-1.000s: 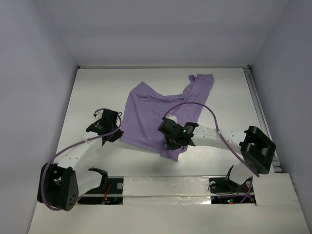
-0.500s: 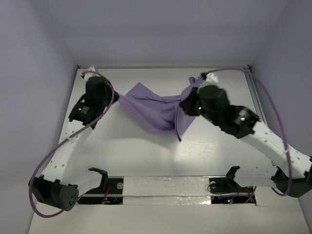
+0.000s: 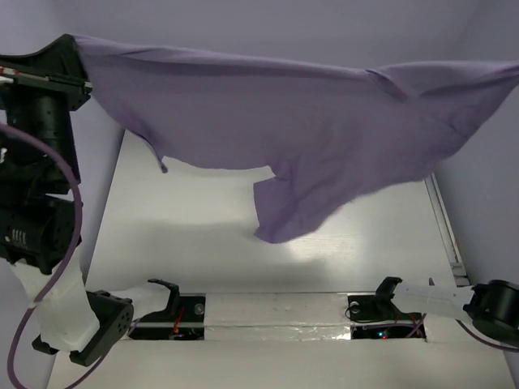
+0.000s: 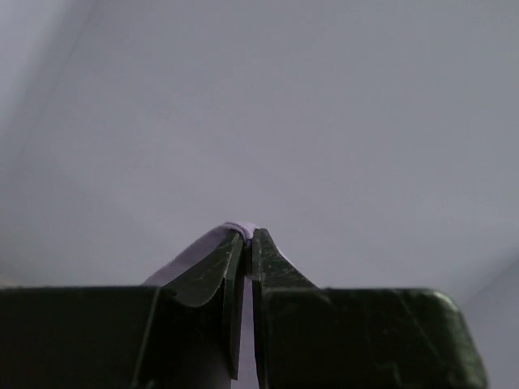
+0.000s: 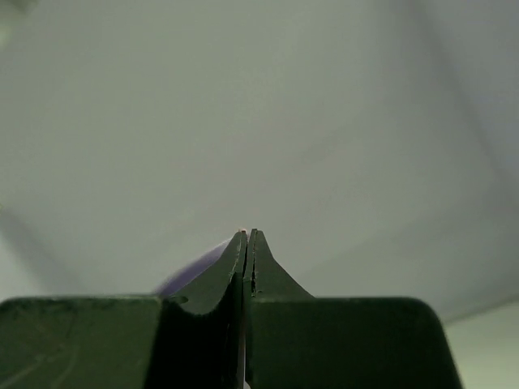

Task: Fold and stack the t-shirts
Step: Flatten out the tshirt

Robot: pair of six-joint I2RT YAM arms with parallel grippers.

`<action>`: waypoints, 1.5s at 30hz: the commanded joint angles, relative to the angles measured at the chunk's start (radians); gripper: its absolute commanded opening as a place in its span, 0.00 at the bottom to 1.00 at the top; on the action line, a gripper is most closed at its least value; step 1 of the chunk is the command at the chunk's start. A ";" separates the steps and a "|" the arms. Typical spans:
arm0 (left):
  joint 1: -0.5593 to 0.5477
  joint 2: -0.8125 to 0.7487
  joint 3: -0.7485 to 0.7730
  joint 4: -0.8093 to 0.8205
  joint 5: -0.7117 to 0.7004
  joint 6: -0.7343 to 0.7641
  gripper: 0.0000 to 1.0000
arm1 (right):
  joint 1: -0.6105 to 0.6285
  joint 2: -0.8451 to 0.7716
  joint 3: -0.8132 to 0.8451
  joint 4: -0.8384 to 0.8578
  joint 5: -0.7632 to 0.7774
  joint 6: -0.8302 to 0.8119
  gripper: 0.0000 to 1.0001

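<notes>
at the far left of the overhead view the left arm (image 3: 36,162) stood raised high and close to the camera, with its purple cable (image 3: 75,227) looping down toward the base. the left gripper (image 4: 247,237) had its fingers pressed together on an edge of the t-shirt (image 3: 308,121); in its wrist view a sliver of lavender cloth showed at the tips and beside the left finger. from that held corner the t-shirt stretched across the whole top of the overhead view, lifted clear of the white table (image 3: 162,243). its upper edge was taut, and a sleeve and the lower part hung in loose folds over the middle, above a shadow on the table. its right end ran out past the right edge of the picture. at the lower right only the base part of the right arm (image 3: 486,306) showed. the right gripper (image 5: 247,235) was outside the overhead view; in its wrist view the fingers were closed tight, with lavender cloth pinched at the tips and showing behind the left finger.
</notes>
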 commanded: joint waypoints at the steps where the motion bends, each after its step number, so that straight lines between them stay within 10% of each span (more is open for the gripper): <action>1: -0.001 0.068 0.053 0.020 -0.067 0.052 0.00 | -0.002 0.147 0.048 0.372 0.086 -0.448 0.00; 3: -0.001 0.092 0.070 0.037 -0.081 0.049 0.00 | -0.002 0.213 0.027 0.760 0.098 -0.824 0.00; 6: -0.001 0.132 0.011 0.117 -0.081 0.035 0.00 | -0.023 0.379 0.132 0.850 0.033 -0.975 0.00; 13: 0.056 0.191 -0.199 0.161 -0.002 -0.035 0.00 | -0.489 0.468 0.076 0.200 -0.276 -0.261 0.00; 19: 0.139 0.336 -0.319 0.189 0.057 -0.055 0.00 | -0.724 0.555 -0.200 0.163 -0.589 0.065 0.00; 25: 0.206 0.566 -0.090 0.180 0.199 -0.158 0.00 | -0.784 0.859 0.338 -0.016 -0.676 0.133 0.00; 31: 0.260 0.671 0.308 0.186 0.340 -0.241 0.00 | -0.809 0.866 0.509 0.034 -0.669 0.145 0.00; 39: 0.309 0.418 -0.092 0.405 0.386 -0.210 0.00 | -0.809 0.576 0.206 0.051 -0.695 0.145 0.00; 45: 0.320 0.220 -0.641 0.459 0.383 -0.178 0.00 | -0.809 0.277 -0.544 0.096 -0.817 0.334 0.00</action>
